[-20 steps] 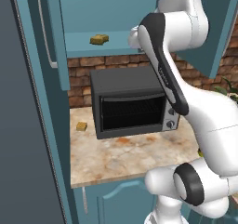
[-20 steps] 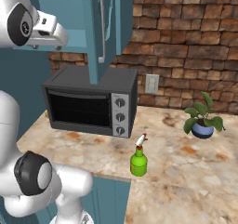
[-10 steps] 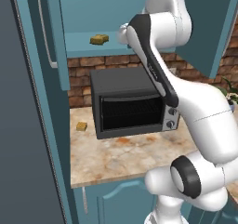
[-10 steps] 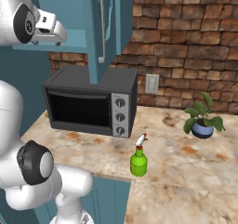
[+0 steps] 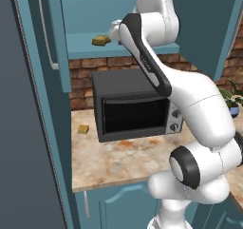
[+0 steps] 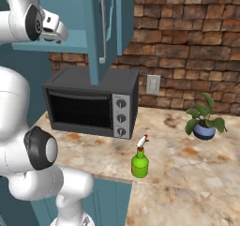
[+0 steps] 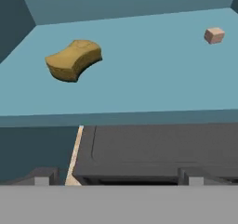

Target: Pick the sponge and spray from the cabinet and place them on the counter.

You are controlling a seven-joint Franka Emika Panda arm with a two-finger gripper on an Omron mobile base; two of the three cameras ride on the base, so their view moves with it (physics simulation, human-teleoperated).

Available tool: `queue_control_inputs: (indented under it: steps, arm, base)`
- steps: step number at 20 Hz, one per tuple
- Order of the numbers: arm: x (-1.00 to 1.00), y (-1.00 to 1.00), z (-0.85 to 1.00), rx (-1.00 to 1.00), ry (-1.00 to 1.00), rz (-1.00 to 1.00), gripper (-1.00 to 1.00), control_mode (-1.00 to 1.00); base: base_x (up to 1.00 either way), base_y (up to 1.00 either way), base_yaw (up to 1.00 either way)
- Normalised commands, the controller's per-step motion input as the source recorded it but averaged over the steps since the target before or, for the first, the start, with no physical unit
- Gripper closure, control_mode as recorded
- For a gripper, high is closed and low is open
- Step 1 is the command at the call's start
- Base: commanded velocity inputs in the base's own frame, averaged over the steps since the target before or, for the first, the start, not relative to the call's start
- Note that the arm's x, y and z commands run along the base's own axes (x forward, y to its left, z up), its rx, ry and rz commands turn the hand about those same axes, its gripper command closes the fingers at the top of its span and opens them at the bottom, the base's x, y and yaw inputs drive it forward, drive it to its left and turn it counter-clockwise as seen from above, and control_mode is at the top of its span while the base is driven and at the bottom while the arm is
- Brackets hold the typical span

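Hand view: gripper (image 7: 116,177) wide open, empty — short of the cabinet (image 7: 139,97) shelf edge; sponge (image 7: 73,59) lies on it. Spray (image 6: 139,157) upright on the counter (image 6: 187,173).

Glossy white arm (image 5: 199,104), rounded links, dark joints.

Seen from behind the arm at left, looking forward and down across the counter (image 5: 114,161) toward the microwave (image 5: 135,107) and open cabinet (image 5: 142,50); from behind at right, facing the same microwave (image 6: 91,103) and counter (image 6: 187,159) against brick wall (image 6: 187,42); from the hand, close on the cabinet shelf (image 7: 139,79), microwave top (image 7: 158,148) below.
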Motion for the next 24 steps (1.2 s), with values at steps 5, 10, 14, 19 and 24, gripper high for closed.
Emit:
queue_control_inputs:
  steps: [5,10,14,19,24]
  arm:
    - [0.47,0.31,0.0,0.0,0.01,0.0,-1.0,-1.0]
    - [0.54,0.27,0.0,0.0,0.07,0.0,-1.0,-1.0]
    - [0.54,0.25,0.0,0.0,0.09,0.0,-1.0,-1.0]
    - [0.49,0.28,0.0,0.0,0.07,0.0,-1.0,-1.0]
    - [0.46,0.21,0.0,0.0,0.08,0.0,-1.0,-1.0]
  base:
    - [0.0,0.0,0.0]
    - [0.0,0.0,0.0]
    - [0.0,0.0,0.0]
    - [0.0,0.0,0.0]
    - [0.0,0.0,0.0]
